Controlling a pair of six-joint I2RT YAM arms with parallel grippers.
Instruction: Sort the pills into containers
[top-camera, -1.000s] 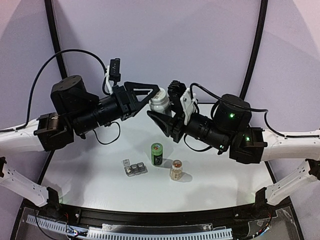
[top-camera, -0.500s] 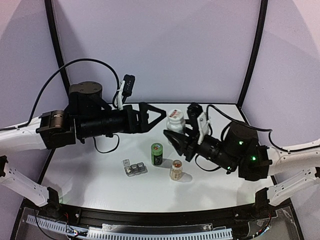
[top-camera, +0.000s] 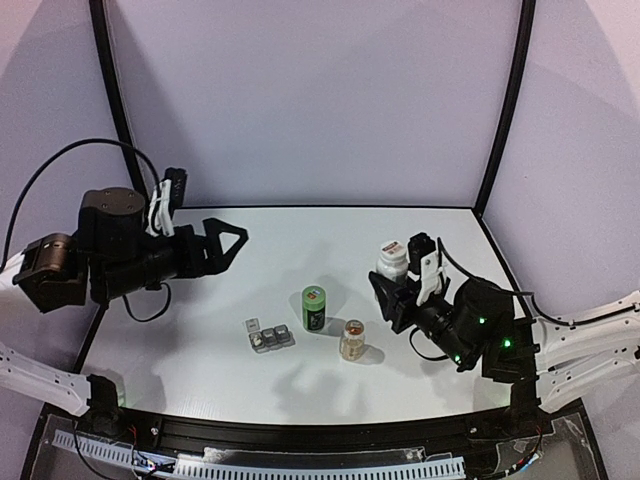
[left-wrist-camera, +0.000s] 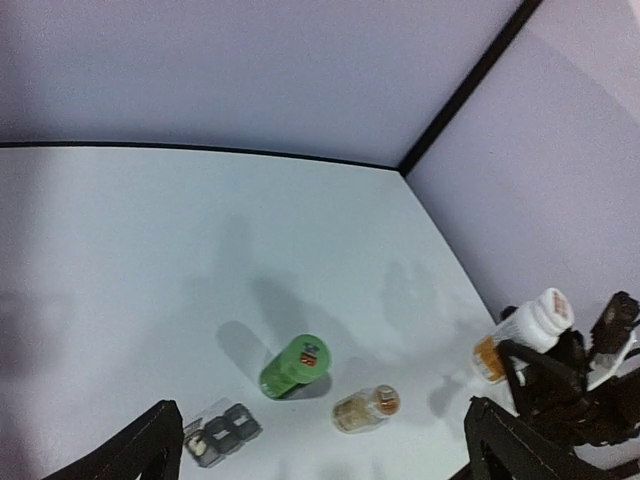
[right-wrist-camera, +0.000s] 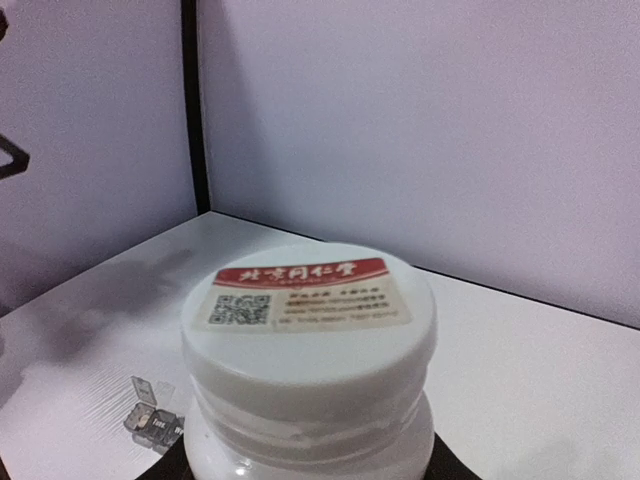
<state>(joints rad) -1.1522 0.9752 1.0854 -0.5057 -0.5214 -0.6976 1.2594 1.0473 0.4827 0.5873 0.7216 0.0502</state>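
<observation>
The containers are a small grey pill box (top-camera: 268, 336) with three square compartments, lying near the table's front; it also shows as the pill box (left-wrist-camera: 222, 434) and pill box (right-wrist-camera: 152, 420). No loose pills show on the table. My right gripper (top-camera: 392, 281) is shut on a white bottle (top-camera: 391, 262), capped, with a red-and-white label on its lid (right-wrist-camera: 310, 295). It is held at the right, above the table. My left gripper (top-camera: 228, 247) stands wide open and empty at the far left, its fingertips (left-wrist-camera: 150, 450) framing the scene.
A green bottle (top-camera: 314, 308) stands upright just right of the pill box. A small clear bottle (top-camera: 352, 340) with an amber cap and pale contents stands in front of it. Purple walls with black posts close the back and sides.
My left gripper opened, let go of the white bottle and drew back to the left. The right arm carried the bottle down and to the right.
</observation>
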